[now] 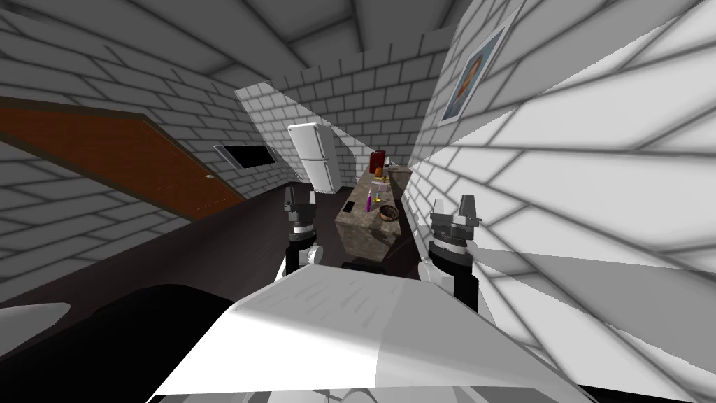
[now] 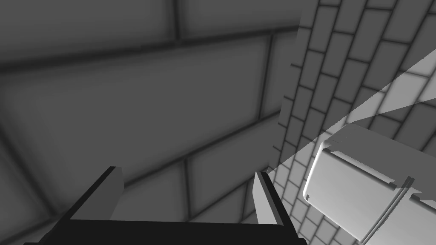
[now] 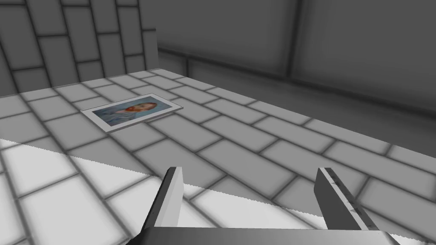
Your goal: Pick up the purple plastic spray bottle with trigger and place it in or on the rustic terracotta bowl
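Ahead in the head view, a small purple spray bottle (image 1: 368,202) stands upright on a stone-topped counter (image 1: 360,222) that runs along the right wall. Just to its right, near the counter's near end, sits a brown bowl (image 1: 389,213). My left gripper (image 1: 300,202) is raised left of the counter, well short of the bottle, and its fingers (image 2: 268,200) stand open with nothing between them. My right gripper (image 1: 454,208) is held up beside the right wall, its fingers (image 3: 172,197) open too, also holding nothing.
Further along the counter stand a yellow item (image 1: 377,199), an orange item (image 1: 378,171) and a dark red box (image 1: 377,160). A white fridge (image 1: 315,157) stands at the far wall. A brown door (image 1: 126,161) is on the left wall. Dark floor lies between me and the counter.
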### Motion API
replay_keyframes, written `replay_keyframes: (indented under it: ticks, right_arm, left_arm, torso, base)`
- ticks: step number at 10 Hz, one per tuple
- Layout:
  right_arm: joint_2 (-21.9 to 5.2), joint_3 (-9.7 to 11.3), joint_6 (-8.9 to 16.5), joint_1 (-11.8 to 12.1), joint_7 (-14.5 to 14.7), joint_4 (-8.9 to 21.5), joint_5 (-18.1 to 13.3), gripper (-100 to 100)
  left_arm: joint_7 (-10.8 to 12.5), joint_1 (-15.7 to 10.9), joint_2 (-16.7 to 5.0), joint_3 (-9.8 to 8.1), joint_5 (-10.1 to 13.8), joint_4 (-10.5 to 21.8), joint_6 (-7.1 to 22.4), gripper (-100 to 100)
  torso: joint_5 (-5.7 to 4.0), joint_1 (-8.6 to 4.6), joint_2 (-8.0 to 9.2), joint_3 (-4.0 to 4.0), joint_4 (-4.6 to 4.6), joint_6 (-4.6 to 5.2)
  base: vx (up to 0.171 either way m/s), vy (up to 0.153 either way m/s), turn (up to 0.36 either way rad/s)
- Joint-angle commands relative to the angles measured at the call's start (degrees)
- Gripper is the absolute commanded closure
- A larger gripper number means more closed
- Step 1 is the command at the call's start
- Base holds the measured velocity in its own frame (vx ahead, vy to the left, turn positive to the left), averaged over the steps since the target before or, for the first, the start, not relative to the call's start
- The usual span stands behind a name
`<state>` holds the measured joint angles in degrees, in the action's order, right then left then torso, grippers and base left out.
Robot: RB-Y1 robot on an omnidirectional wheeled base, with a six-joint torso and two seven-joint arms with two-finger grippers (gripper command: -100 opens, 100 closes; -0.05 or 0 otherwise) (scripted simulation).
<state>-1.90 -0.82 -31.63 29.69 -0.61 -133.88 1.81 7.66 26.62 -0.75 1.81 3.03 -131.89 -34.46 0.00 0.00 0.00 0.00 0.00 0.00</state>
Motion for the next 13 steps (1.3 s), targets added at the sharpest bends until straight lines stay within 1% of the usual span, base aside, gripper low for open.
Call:
replay_keyframes:
  ticks: [1,4,7,9,10,11,12,13]
  right_arm:
    - [-2.1,-0.5,1.2,-1.4,0.0,1.2,0.6,-100]
    - [-4.4,-1.5,4.0,-4.7,0.1,4.2,2.0,-100]
    - [-5.9,-3.1,8.3,-9.7,0.1,8.4,4.0,-100]
    - [-6.5,-4.3,11.5,-13.1,-0.2,11.9,5.7,-100]
    - [-6.5,-4.3,11.7,-13.8,-0.2,11.9,5.7,-100]
    - [-6.7,-5.0,13.7,-16.0,-0.3,13.7,6.6,-100]
    - [-6.7,-5.0,13.7,-16.0,-0.3,13.7,6.6,-100]
    - [-6.9,-5.8,15.7,-18.3,-0.6,15.7,7.6,-100]
  left_arm:
    - [0.0,0.0,0.0,0.00,0.0,0.0,0.0,0]
    - [0.0,0.0,0.0,0.01,0.0,0.0,0.0,0]
    - [0.0,0.0,0.0,0.01,0.0,0.0,0.0,0]
    - [0.0,0.0,0.0,0.02,0.0,0.0,0.0,0]
    - [0.0,0.0,0.0,0.02,0.0,0.0,0.0,0]
    - [0.0,0.0,0.0,0.02,0.0,0.0,0.0,0]
    - [0.0,0.0,0.0,0.01,0.0,0.0,0.0,0]
    - [0.0,0.0,0.0,0.01,0.0,0.0,0.0,0]
  torso:
    - [0.00,0.00,0.00,0.00,0.00,0.00]
    - [0.09,0.41,0.15,0.09,0.03,0.00]
    - [0.14,0.66,0.22,0.13,0.05,0.00]
    - [0.16,0.73,0.19,0.11,0.04,-0.01]
    - [0.19,0.84,0.22,0.12,0.05,-0.01]
    - [0.17,0.67,0.17,0.10,0.04,-0.01]
    - [0.13,0.56,0.15,0.09,0.03,0.00]
    - [0.12,0.43,0.11,0.07,0.03,0.00]
  base:
    - [-0.021,0.052,-0.052]
    - [-0.054,0.117,-0.075]
    - [-0.063,0.171,-0.100]
    - [-0.069,0.205,-0.094]
    - [-0.056,0.163,-0.055]
    - [-0.053,0.134,-0.084]
    - [-0.044,0.103,-0.038]
    - [-0.049,0.114,-0.082]
